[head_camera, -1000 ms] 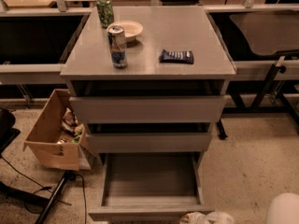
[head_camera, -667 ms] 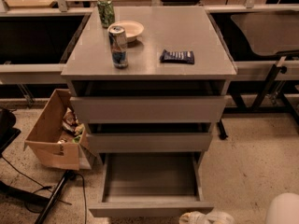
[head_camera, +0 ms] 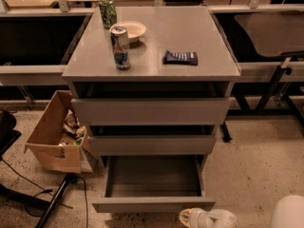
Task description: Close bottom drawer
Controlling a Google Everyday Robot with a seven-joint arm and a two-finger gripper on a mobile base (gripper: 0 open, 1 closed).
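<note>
The grey cabinet (head_camera: 152, 46) has three drawers. The bottom drawer (head_camera: 152, 204) is the lowest and narrowest; it stands pulled out, with its empty grey tray interior (head_camera: 154, 175) showing. The middle drawer front (head_camera: 152, 145) and the top drawer front (head_camera: 152, 110) stick out slightly. My gripper (head_camera: 206, 218) is white and sits low at the bottom edge of the view, just in front of the right end of the bottom drawer's front. It is partly cut off by the frame.
On the cabinet top stand a blue-and-silver can (head_camera: 120, 47), a green can (head_camera: 108, 11), a small bowl (head_camera: 130, 30) and a dark snack packet (head_camera: 180, 57). An open cardboard box (head_camera: 54, 137) stands on the floor at the left. Part of my white arm (head_camera: 287, 213) is at the bottom right.
The bottom drawer's front has slid back toward the cabinet a little, so less of its tray shows. My gripper has risen slightly in the view, following it.
</note>
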